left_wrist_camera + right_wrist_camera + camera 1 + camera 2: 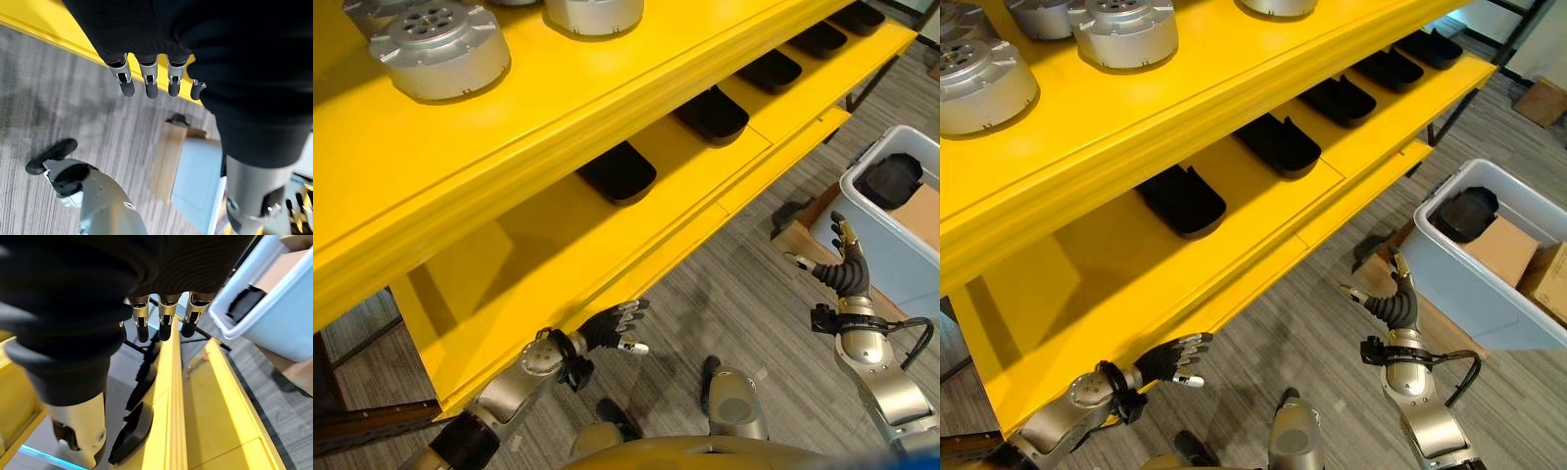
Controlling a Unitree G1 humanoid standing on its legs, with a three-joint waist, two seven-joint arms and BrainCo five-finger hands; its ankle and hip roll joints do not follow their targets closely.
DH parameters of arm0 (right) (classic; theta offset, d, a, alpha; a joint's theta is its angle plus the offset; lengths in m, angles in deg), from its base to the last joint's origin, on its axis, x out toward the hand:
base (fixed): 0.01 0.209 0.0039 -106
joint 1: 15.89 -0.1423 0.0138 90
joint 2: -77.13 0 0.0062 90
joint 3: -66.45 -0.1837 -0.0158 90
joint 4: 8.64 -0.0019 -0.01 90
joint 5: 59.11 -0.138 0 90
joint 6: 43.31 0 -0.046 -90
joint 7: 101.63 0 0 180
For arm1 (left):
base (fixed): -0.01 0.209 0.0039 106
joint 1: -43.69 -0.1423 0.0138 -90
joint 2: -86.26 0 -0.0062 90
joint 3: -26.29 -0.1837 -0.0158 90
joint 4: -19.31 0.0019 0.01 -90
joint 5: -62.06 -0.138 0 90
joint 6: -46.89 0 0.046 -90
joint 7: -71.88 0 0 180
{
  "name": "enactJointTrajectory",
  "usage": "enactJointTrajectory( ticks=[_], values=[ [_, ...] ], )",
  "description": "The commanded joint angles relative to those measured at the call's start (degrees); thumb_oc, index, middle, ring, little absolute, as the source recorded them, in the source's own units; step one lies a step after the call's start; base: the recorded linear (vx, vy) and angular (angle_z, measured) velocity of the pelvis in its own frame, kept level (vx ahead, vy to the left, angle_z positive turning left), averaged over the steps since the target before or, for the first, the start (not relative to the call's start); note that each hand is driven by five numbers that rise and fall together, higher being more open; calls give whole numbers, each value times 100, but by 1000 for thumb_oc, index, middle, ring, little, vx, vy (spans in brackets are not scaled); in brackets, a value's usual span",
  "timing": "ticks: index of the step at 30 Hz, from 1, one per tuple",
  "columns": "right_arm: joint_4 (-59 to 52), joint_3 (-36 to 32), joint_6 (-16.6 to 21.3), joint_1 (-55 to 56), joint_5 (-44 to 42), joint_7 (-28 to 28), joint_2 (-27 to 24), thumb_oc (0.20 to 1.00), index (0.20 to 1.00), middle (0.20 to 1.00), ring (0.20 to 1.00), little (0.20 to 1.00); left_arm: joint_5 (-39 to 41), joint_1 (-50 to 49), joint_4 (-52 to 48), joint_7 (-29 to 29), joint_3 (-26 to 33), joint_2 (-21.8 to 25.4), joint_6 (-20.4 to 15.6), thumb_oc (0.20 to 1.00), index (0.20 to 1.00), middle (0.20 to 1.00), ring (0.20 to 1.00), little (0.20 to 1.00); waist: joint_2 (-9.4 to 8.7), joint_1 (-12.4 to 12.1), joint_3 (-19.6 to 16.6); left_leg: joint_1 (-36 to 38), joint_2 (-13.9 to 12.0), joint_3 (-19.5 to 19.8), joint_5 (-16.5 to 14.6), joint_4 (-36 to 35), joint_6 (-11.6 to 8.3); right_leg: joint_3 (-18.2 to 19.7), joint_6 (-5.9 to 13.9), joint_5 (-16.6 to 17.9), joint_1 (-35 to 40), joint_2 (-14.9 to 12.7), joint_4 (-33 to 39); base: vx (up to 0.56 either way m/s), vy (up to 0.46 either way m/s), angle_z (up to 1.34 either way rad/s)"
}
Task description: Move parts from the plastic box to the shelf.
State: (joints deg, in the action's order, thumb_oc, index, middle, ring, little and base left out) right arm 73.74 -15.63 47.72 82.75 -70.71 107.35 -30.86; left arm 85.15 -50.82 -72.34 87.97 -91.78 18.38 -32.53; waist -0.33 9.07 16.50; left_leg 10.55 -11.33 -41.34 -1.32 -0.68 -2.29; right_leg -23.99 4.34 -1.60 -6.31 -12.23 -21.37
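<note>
Shelf: long yellow metal shelf unit [538, 108] with three tiers, running diagonally across the room. Upper tier carries round silver machined metal parts [438, 47] with bolt-hole tops, several in a row. Middle tier holds a line of black plastic cradle trays [619, 172], spaced apart, all lying flat.

Pale blue-grey plastic box [1474, 284] sits on brown cardboard on the grey wood-pattern floor [744, 294] to the robot's right, well apart from the shelf. Inside it: one dark round part [1464, 213] at the far end, brown cardboard boxes [1503, 250] beside it.

Left robot hand [612, 328] hangs just beside the front edge of the middle tier, fingers straight and relaxed, apart, holding nothing. Right robot hand [1393, 304] is raised, palm facing the shelf, between shelf and box, near the box wall but not touching it, fingers spread and straight, empty as well.

No part in either hand.
</note>
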Motion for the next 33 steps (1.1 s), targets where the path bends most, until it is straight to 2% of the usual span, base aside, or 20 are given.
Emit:
enactJointTrajectory(
  ticks=[1, 2, 3, 5, 8, 11, 16, 18, 19, 20, 21, 22, 23, 24, 26, 27, 28, 29, 30, 33],
  values=[
    [136, -175, 317, -582, -167, 232, -141, 1000, 1000, 1000, 1000, 1000, 251, 96, -395, -161, 265, -182, -275, 1000, 1000, 1000, 1000, 1000, -108, -197, -367, -677, -110, 371, 36, 225, 105, -7, 263, -662, 896, 138, 642, 30, -315, -89],
    [154, -163, 295, -625, -167, 282, -157, 1000, 1000, 1000, 1000, 1000, 257, 81, -394, -158, 278, -214, -284, 1000, 1000, 1000, 1000, 1000, -121, -228, -357, -730, -196, 361, 102, 281, 40, -64, 223, -644, 1007, 181, 818, 55, -513, -131],
    [108, -164, 171, -721, -89, 481, -225, 1000, 1000, 1000, 1000, 1000, 263, 36, -422, -165, 335, -326, -363, 1000, 1000, 1000, 1000, 1000, -128, -235, -358, -776, -410, 303, 324, 265, -115, -126, 109, -589, 1172, 329, 1204, 43, -434, -106],
    [92, -219, 122, -718, -75, 526, -283, 1000, 1000, 1000, 1000, 1000, 513, 1, -438, -218, 392, -375, -377, 1000, 1000, 1000, 1000, 1000, -133, -202, -356, -774, -490, 282, 378, 257, -168, -150, 48, -587, 1181, 409, 1271, 42, -324, -75],
    [117, -339, 169, -594, 128, 710, -328, 1000, 1000, 1000, 1000, 1000, 803, -69, -392, -304, 492, -499, -527, 1000, 1000, 1000, 1000, 1000, -154, -97, -346, -740, -609, 298, 411, 260, -200, -94, -45, -627, 1117, 525, 1238, 65, -328, -70],
    [189, -574, 249, -459, 348, 1005, -396, 1000, 1000, 1000, 1000, 1000, 903, -98, -280, -463, 514, -657, -810, 1000, 1000, 1000, 1000, 1000, -189, 78, -310, -674, -836, 233, 508, 269, -297, -30, -206, -764, 969, 668, 1070, 52, -334, -23],
    [474, -861, 381, -400, 384, 1219, -448, 1000, 1000, 1000, 1000, 1000, 1241, 188, 25, -1028, 364, -1008, -1253, 1000, 1000, 1000, 1000, 1000, -191, 306, -322, -494, -1261, 225, 918, 286, -565, 57, -383, -954, 735, 844, 770, 70, -367, -20],
    [649, -871, 509, -463, 388, 1164, -408, 1000, 1000, 1000, 1000, 1000, 1381, 357, 169, -1349, 317, -1219, -1387, 1000, 1000, 1000, 1000, 1000, -213, 332, -382, -465, -1291, 625, 1076, 512, -693, 323, -433, -908, 729, 949, 877, 103, -327, -54],
    [717, -831, 535, -521, 383, 1134, -391, 1000, 1000, 1000, 1000, 1000, 1343, 386, 211, -1410, 311, -1271, -1409, 1000, 1000, 1000, 1000, 1000, -208, 311, -400, -517, -1198, 882, 1040, 588, -686, 487, -437, -858, 746, 993, 980, 148, -203, -83],
    [824, -682, 542, -660, 364, 1050, -336, 1000, 1000, 1000, 1000, 1000, 1233, 406, 215, -1492, 313, -1350, -1434, 1000, 1000, 1000, 1000, 1000, -184, 224, -426, -697, -830, 1619, 882, 701, -597, 946, -428, -733, 802, 1086, 1227, 141, -129, -111],
    [855, -614, 549, -719, 381, 1011, -317, 1000, 1000, 1000, 1000, 1000, 1221, 398, 203, -1537, 324, -1378, -1437, 1000, 1000, 1000, 1000, 1000, -175, 189, -437, -770, -644, 1882, 744, 756, -519, 1112, -412, -686, 826, 1097, 1315, 116, -135, -134],
    [879, -495, 592, -810, 366, 976, -261, 1000, 1000, 1000, 1000, 1000, 1181, 411, 229, -1586, 381, -1447, -1444, 1000, 1000, 1000, 1000, 1000, -128, 110, -459, -857, -166, 2169, 401, 682, -249, 1388, -378, -475, 814, 1104, 1520, 87, -94, -154],
    [782, -496, 528, -783, 256, 954, -189, 1000, 1000, 1000, 1000, 1000, 1186, 446, 213, -1549, 468, -1460, -1311, 1000, 1000, 1000, 1000, 1000, -96, 103, -492, -831, 174, 2175, 71, 544, -101, 1485, -289, -391, 858, 1076, 1663, 91, -111, -165],
    [719, -505, 465, -756, 201, 917, -131, 1000, 1000, 1000, 1000, 1000, 1167, 460, 236, -1489, 504, -1462, -1248, 1000, 1000, 1000, 1000, 1000, -67, 109, -513, -815, 321, 2130, -33, 451, -41, 1513, -239, -351, 885, 1076, 1740, 141, -93, -153],
    [480, -432, 305, -629, 41, 932, 134, 1000, 1000, 1000, 1000, 1000, 1057, 451, 280, -1264, 500, -1469, -1143, 1000, 1000, 1000, 1000, 1000, 50, 122, -534, -926, 636, 1845, 68, 121, 58, 1511, -139, -317, 999, 1166, 1882, 250, -61, -81],
    [401, -413, 287, -580, 80, 967, 219, 1000, 1000, 1000, 1000, 1000, 991, 418, 253, -1256, 483, -1472, -1114, 1000, 1000, 1000, 1000, 1000, 71, 105, -530, -1038, 764, 1826, 57, 35, 58, 1547, -97, -452, 1169, 1199, 1921, 352, 14, 25],
    [338, -355, 313, -557, 96, 931, 259, 1000, 1000, 1000, 1000, 1000, 875, 364, 251, -1336, 476, -1465, -1144, 1000, 1000, 1000, 1000, 1000, 86, 29, -504, -1375, 870, 1853, 217, 23, 66, 1628, -140, -524, 1276, 1281, 1903, 408, 90, 48],
    [390, -137, 355, -692, -15, 787, 339, 1000, 1000, 1000, 1000, 1000, 945, 215, 182, -1588, 511, -1441, -1168, 1000, 1000, 1000, 1000, 1000, 83, -185, -469, -1667, 1015, 2212, 319, 32, 130, 1870, -233, -775, 1414, 1396, 1707, 378, 91, 22],
    [399, -69, 352, -788, -92, 689, 384, 1000, 1000, 1000, 1000, 1000, 788, 70, 166, -1638, 606, -1406, -1138, 1000, 1000, 1000, 1000, 1000, 32, -276, -479, -1656, 1017, 2129, 240, 111, 218, 1846, -251, -855, 1534, 1454, 1712, 336, 94, -131],
    [284, -8, 312, -847, -183, 514, 394, 1000, 1000, 1000, 1000, 1000, 569, -22, 388, -1591, 675, -1330, -1221, 1000, 1000, 1000, 1000, 1000, -85, -322, -598, -1424, 1008, 1855, -39, 140, 402, 1733, -196, -936, 1613, 1518, 1702, 240, 86, -152]
  ],
)
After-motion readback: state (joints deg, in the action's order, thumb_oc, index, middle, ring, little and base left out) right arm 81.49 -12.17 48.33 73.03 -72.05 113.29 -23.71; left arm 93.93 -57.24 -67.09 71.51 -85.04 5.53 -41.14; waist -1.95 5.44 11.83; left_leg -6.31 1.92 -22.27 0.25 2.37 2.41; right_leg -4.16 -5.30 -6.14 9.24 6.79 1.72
